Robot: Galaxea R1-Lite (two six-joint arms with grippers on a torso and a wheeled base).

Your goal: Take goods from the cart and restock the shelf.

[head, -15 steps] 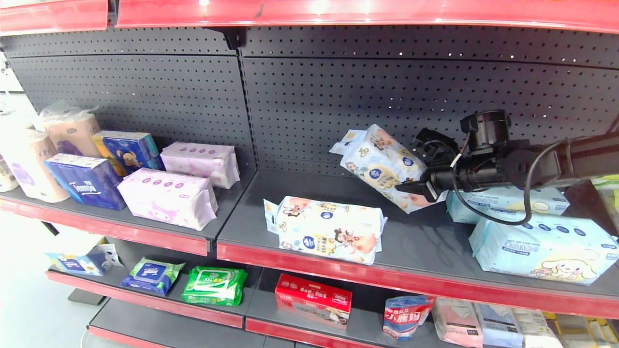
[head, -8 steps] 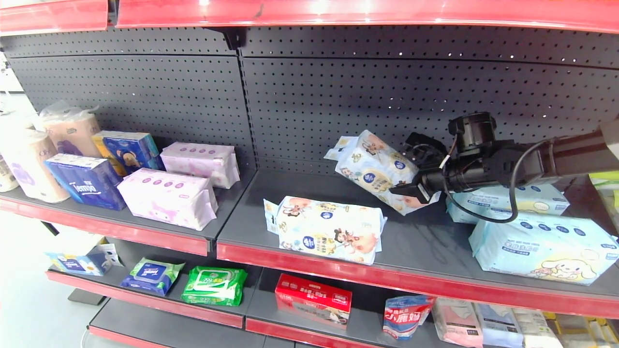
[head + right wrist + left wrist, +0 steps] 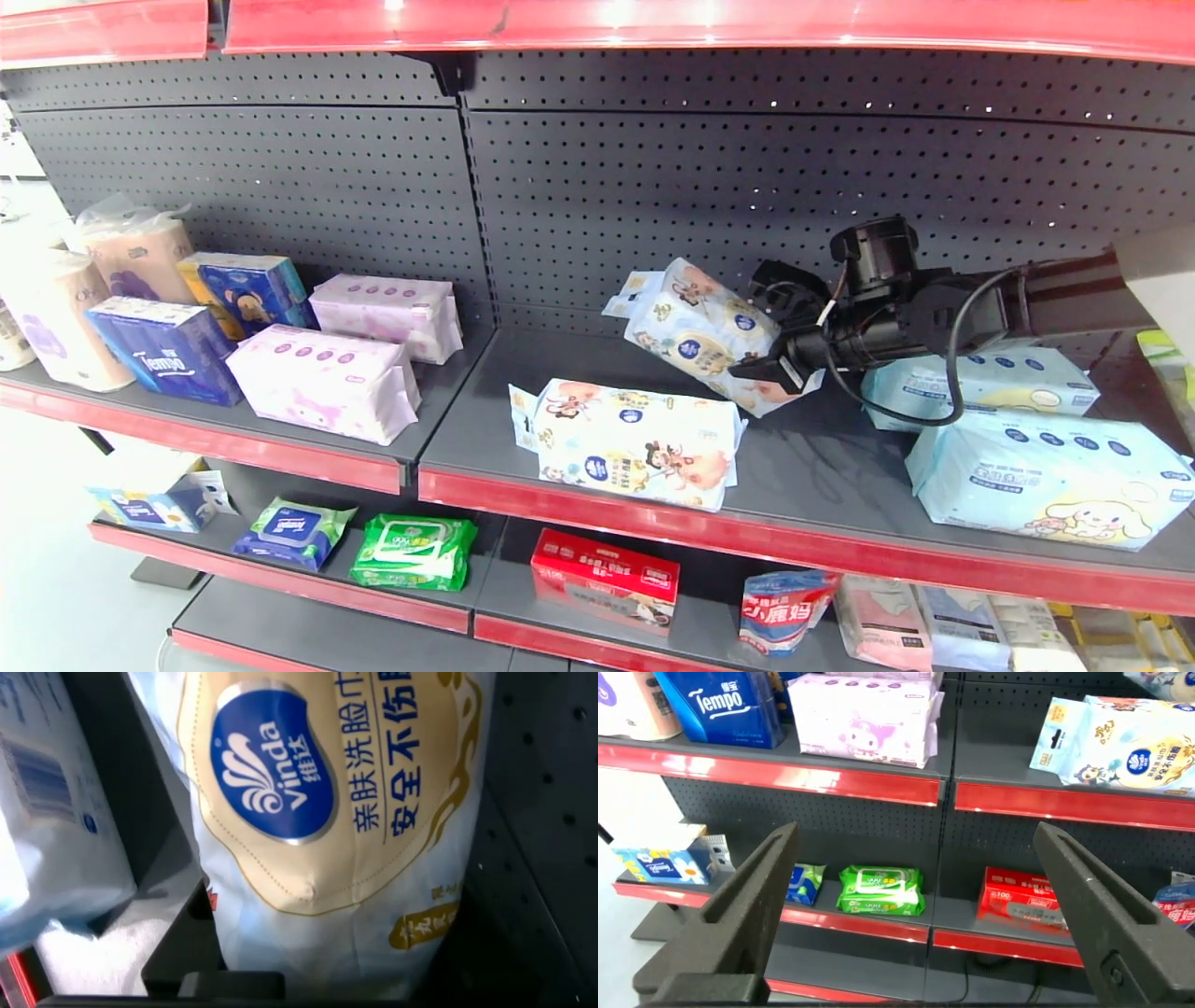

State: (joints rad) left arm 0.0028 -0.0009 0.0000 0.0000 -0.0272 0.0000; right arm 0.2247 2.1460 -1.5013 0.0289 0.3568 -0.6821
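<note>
Right gripper: jaws clamped across one end of a soft plastic-wrapped tissue pack, white with cartoon figures. I hold it tilted over the far middle of the dark metal shelf; I cannot tell whether its low corner touches.

Handling, my judgement: light, squashy, slick film; grip across the short thickness, never the hang tab.

Markings: blue oval badge and blue characters on a yellow panel; print left unread.

Twin pack: flat, near edge.

Left gripper: spread wide, empty, low before the lower shelves.
</note>
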